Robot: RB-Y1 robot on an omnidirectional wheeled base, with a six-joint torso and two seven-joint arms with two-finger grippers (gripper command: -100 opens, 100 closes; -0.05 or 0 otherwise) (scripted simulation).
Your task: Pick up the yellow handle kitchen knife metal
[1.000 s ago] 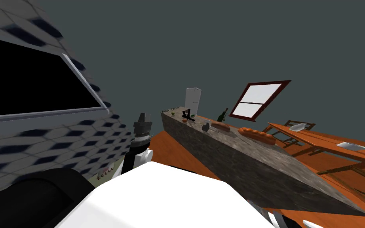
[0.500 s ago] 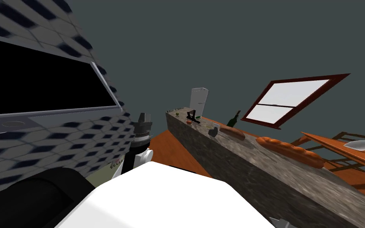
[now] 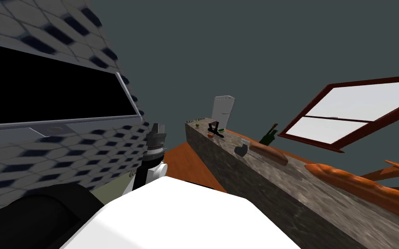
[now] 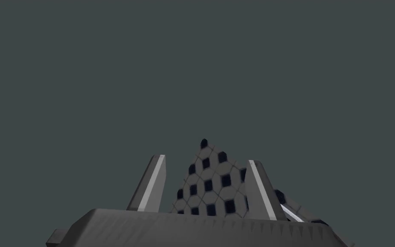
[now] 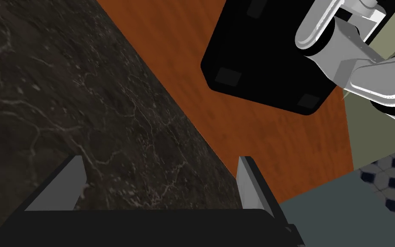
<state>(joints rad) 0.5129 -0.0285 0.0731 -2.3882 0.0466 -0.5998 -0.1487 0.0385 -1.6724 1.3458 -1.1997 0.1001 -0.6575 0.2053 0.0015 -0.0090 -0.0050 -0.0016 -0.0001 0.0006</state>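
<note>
Rolling closer along stone counter [image 3: 255,181] | baguette [image 3: 358,186] nearer | both jaws wide, empty

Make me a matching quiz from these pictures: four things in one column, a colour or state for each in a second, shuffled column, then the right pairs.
Things:
1. counter
2. bottle
3. window
4. right gripper

Colour or state:
A. dark red frame
B. fingers open, holding nothing
C. dark marbled stone
D. dark green

Pairs: 1-C, 2-D, 3-A, 4-B.
</note>
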